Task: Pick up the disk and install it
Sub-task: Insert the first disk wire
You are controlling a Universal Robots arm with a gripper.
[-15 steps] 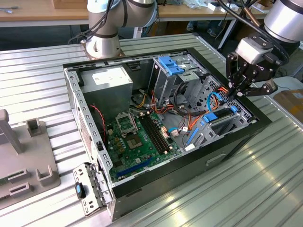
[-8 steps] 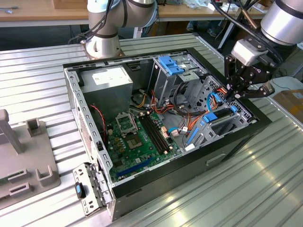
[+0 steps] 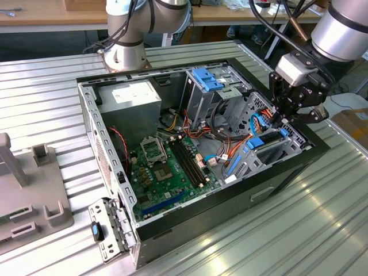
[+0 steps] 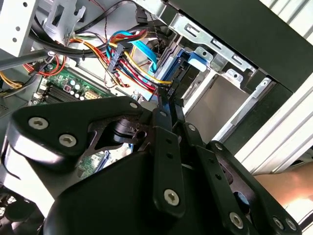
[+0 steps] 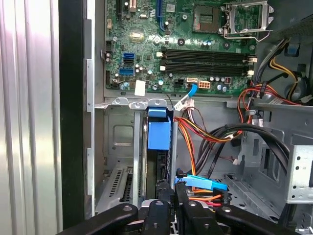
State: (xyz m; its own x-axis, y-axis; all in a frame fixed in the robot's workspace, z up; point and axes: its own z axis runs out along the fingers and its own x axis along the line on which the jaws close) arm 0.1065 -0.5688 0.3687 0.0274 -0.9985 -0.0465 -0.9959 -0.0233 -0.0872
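**Claw** point(image 3: 280, 120) with fingers nearly closed, most likely on the disk's blue rail, poised just above the disk point(image 3: 269, 147). The disk is seated between its blue rails in the drive bay at the exterior view's right end of the computer case point(image 3: 241, 195). Judged risks: a downward push applied off line may jam the disk askew against the bay wall point(image 5: 137, 147). The cables point(image 5: 205, 134) just beside the bay may be snagged or pinched.

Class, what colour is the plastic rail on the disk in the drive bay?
The rail is bright blue, clearest in the first wrist view.
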